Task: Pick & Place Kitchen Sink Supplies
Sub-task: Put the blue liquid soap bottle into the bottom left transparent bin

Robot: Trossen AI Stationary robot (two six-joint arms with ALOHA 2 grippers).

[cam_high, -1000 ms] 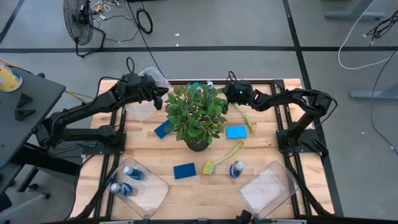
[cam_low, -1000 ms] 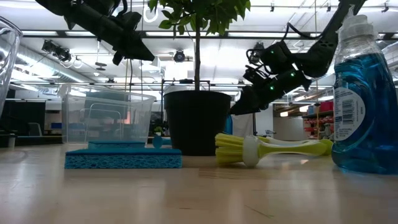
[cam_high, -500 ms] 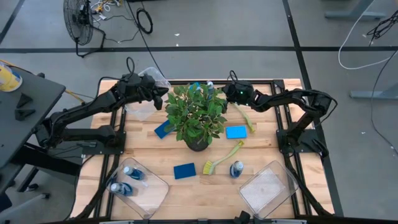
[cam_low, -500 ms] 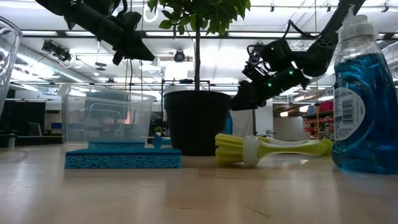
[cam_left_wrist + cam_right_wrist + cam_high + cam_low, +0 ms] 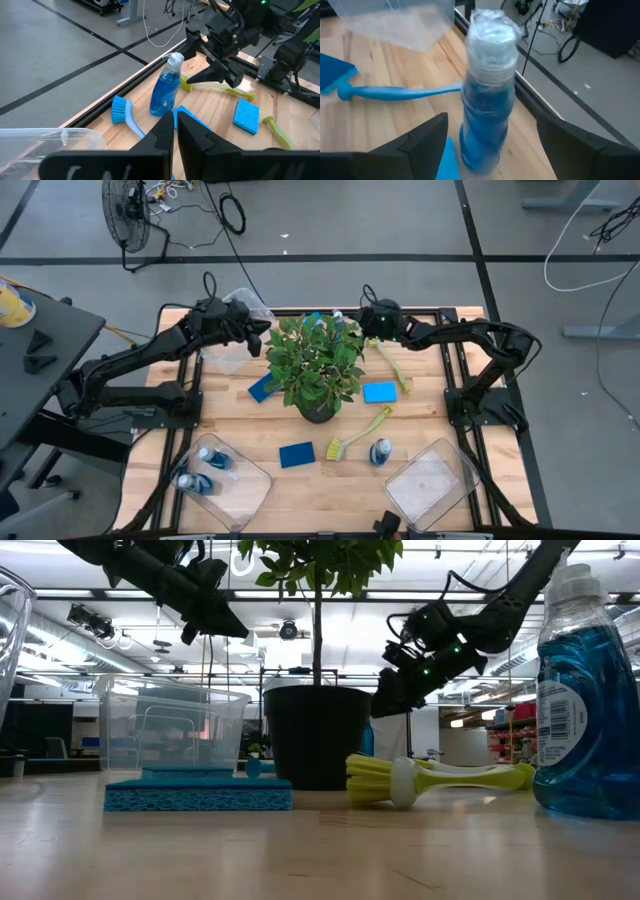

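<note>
A small blue bottle with a pale cap stands upright at the far edge beside the plant, also seen as the bottle. My right gripper is open, one finger on each side of that bottle with a gap to it, and shows over the table as the right gripper. My left gripper is shut and empty, hovering at far left over a clear bin. Blue sponges, yellow-green brushes and another bottle lie on the table.
The leafy potted plant stands mid-table, close to the right gripper. A blue brush lies by the far edge. A near-left bin holds blue bottles; a near-right bin sits beside it. A blue sponge, a brush and a bottle are between the two near bins.
My right gripper has moved toward the table's left and far edge, closing in on the bottle beside the plant.
</note>
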